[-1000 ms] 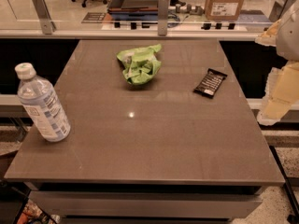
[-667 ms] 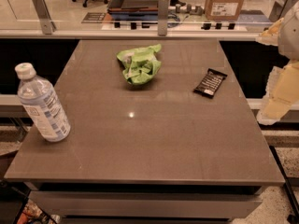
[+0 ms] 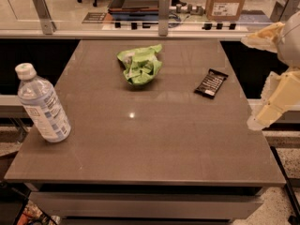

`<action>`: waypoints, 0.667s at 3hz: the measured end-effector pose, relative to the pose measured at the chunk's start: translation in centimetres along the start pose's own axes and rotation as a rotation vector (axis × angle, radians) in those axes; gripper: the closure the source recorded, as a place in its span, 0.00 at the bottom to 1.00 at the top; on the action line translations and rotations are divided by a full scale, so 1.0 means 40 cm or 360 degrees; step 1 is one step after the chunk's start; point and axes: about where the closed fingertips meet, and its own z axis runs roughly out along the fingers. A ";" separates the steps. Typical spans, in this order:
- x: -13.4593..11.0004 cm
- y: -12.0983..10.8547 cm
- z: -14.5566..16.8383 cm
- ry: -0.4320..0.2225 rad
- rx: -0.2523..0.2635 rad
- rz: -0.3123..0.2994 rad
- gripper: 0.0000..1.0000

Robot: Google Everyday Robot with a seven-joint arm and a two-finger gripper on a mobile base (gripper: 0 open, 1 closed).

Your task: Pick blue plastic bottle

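Observation:
The blue plastic bottle (image 3: 43, 108) stands upright at the table's left edge, near the front. It is clear and bluish, with a white cap and a blue-and-white label. My gripper (image 3: 249, 82) is at the right edge of the view, beside the table's right side and far from the bottle. Its two cream fingers (image 3: 276, 102) are spread apart with nothing between them.
A crumpled green snack bag (image 3: 140, 65) lies at the back middle of the brown table (image 3: 154, 144). A flat black candy bar (image 3: 211, 83) lies to the right, close to the gripper. A glass rail with metal posts (image 3: 163, 8) runs behind the table.

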 end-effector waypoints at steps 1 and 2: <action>-0.086 0.029 0.037 -0.0269 -0.0062 -0.0084 0.00; -0.162 0.071 0.063 -0.0405 -0.0068 -0.0077 0.00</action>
